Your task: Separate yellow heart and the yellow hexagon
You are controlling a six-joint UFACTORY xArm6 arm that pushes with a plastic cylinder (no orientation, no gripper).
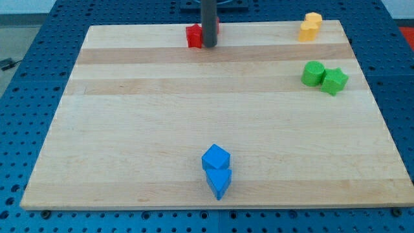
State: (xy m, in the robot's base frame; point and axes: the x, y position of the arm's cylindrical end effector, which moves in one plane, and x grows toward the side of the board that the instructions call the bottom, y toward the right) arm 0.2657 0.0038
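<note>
Yellow heart [313, 19] and yellow hexagon [307, 31] touch at the desk [129, 129] top-right corner. My tip [209, 45], a jawless end effector, sits beside the red block [193, 36]. Blocks appear light, rigid; push between them

Red block [193, 36] partly behind rod [209, 22].

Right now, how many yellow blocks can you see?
2. The yellow hexagon sits at the board's top right corner, and the yellow heart touches it just below-left. Nothing there could hide more.
</note>
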